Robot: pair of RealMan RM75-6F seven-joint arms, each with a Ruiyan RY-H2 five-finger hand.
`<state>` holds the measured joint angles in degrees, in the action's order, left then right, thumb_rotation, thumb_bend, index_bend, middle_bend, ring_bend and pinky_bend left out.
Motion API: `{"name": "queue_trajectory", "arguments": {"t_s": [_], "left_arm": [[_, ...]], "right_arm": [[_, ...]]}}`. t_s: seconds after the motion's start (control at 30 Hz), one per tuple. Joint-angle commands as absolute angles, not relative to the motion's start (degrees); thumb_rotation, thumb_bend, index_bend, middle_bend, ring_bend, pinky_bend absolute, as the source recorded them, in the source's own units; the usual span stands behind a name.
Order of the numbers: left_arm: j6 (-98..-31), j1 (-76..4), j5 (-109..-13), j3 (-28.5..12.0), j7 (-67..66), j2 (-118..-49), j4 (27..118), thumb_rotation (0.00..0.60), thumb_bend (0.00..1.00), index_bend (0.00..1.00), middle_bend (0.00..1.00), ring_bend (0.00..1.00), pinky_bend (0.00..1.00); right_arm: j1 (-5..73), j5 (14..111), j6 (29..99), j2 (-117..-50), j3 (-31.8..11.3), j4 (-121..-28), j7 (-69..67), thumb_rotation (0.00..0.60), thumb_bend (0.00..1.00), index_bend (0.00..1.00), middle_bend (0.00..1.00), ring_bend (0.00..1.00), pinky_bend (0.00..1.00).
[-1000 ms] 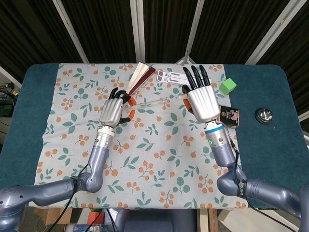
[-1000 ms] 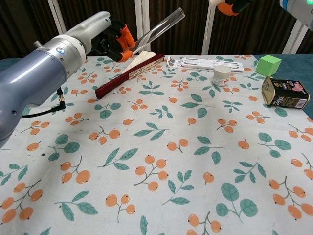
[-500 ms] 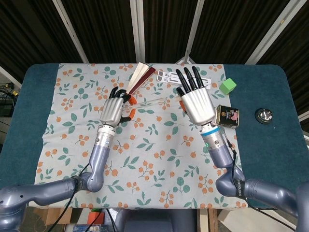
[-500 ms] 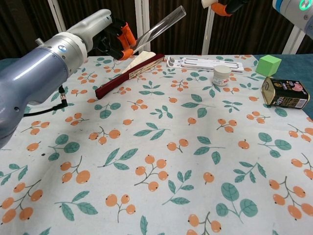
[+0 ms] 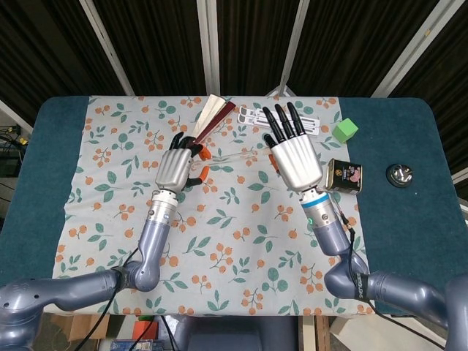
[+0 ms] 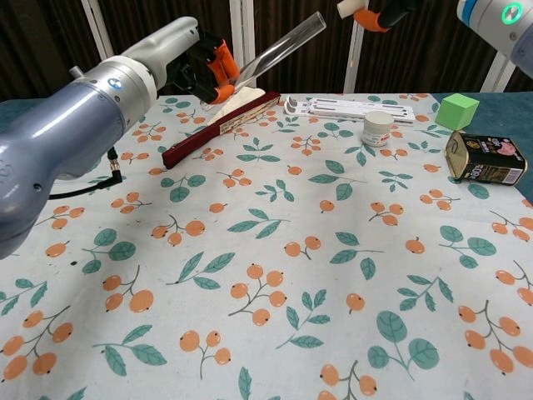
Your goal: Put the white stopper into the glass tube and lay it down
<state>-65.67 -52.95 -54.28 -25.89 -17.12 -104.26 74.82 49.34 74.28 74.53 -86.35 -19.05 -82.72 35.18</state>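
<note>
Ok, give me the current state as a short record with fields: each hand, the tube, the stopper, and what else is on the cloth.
left hand: raised, fingers gripping the glass tube
glass tube: held tilted, open end up toward the right hand
right hand: raised near the tube's open end, pinching the white stopper
white stopper: at top edge of chest view, not yet in the tube
on cloth: folded fan, white rack, small white jar
on cloth's right edge: green cube, tin can
</note>
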Motion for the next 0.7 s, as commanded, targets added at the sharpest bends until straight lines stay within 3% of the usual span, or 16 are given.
{"name": "queue_trajectory", "arguments": {"t_s": [0.03, 0.7], "left_arm": [[-65.7, -53.1, -54.2, -26.0, -17.2, -104.4, 74.8, 0.6, 0.6, 0.6, 0.65, 0.17, 0.0], [-67.0, -53.5, -52.9, -26.8, -19.0, -105.0, 75.6, 0.6, 0.6, 0.6, 0.65, 0.17, 0.01]], "right_arm": [[49.4, 74.4, 74.6, -86.5, -19.0, -82.7, 35.3, 0.6, 0.47, 0.63, 0.12, 0.0, 0.0], [49.2, 74.8, 75.0, -87.2, -19.1, -82.4, 36.5, 0.6, 0.47, 0.63, 0.12, 0.0, 0.0]]}}
